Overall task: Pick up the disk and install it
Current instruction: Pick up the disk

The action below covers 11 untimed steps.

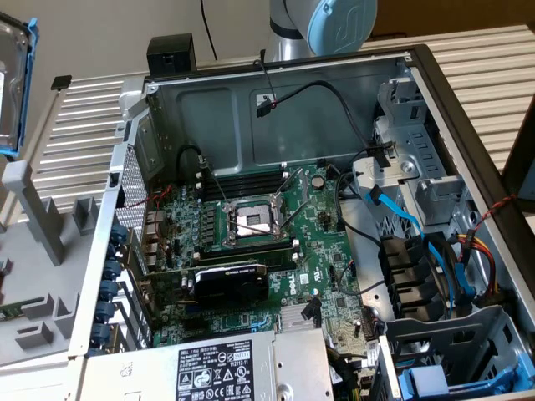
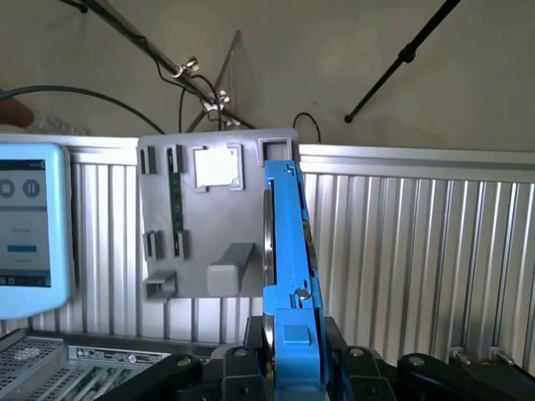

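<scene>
The disk (image 2: 288, 242) is seen edge-on in the wrist view. One end of its blue carrier frame is clamped between the black fingers (image 2: 334, 342) of the gripper (image 2: 292, 368), which are closed against its two broad sides, and the rest of its length stands free beyond them. Behind it a grey fixture board (image 2: 209, 225) is set against a ribbed metal surface (image 2: 418, 242). In the exterior view the disk (image 1: 10, 83) is held at the exterior view's left edge, outside the open computer case (image 1: 468, 109) and well apart from it. The perforated case wall (image 1: 125, 192) stands between them. Inside the case, the drive cage (image 1: 410, 159) is placed on the exterior view's right, and blue and black cables (image 1: 393, 213) are strung across the space beside it.
</scene>
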Motion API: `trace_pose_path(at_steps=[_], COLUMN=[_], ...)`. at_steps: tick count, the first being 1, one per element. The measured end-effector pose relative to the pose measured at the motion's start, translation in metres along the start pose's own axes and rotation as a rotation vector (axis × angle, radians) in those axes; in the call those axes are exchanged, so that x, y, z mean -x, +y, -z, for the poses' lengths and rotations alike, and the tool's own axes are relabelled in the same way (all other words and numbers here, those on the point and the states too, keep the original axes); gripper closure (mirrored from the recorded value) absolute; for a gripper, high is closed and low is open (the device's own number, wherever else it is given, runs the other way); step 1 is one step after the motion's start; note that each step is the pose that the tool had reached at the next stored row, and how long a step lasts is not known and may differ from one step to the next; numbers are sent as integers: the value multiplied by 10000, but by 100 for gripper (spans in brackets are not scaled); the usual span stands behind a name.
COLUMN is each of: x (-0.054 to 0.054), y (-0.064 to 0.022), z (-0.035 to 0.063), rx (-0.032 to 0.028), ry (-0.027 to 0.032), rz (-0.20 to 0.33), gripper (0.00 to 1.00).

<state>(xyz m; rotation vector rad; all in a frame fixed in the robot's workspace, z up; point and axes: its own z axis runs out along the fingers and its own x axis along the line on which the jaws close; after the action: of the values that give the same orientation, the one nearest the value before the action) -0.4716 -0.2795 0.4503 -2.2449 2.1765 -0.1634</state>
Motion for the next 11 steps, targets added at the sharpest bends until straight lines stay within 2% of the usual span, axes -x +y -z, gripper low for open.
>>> trace_pose_path(at_steps=[11], x=[16], y=[-246], z=[251], rx=[-25], ry=[-12], rz=[-2], gripper=[63])
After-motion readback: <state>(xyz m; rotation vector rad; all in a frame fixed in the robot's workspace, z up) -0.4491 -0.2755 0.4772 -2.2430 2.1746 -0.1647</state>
